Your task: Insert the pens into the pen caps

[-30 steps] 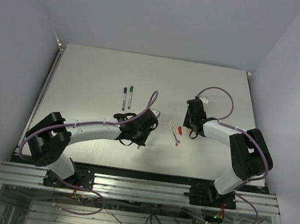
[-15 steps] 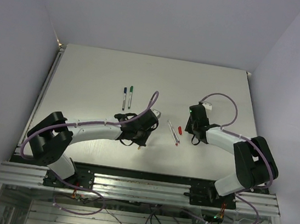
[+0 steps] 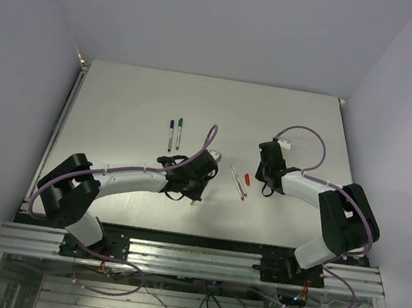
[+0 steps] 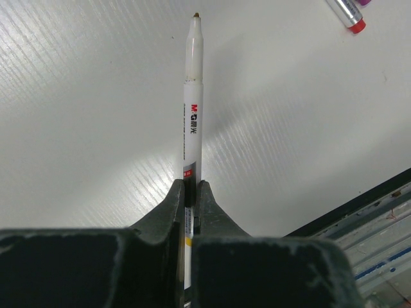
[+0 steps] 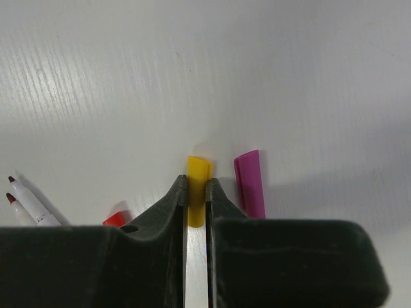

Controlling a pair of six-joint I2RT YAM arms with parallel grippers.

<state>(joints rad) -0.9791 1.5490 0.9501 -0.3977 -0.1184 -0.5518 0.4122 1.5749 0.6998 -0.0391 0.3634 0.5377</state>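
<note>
Left gripper [image 4: 191,187] jaws clamp a pen [image 4: 192,96] near table centre, right gripper [image 5: 196,184] jaws pinch the yellow cap [image 5: 198,170] just beside the magenta cap [image 5: 249,183], so align tip and cap mouth on one axis before pushing.

The middle lane is crowded: two loose pens [image 3: 238,182] and a red cap [image 3: 246,180] lie there on the surface [image 3: 122,97]. A magenta cap [image 5: 249,183] lies just beside the right fingers [image 5: 170,205]. Two capped pens [image 3: 174,132] lie beyond the left arm [image 3: 127,175], with open room around them.
</note>
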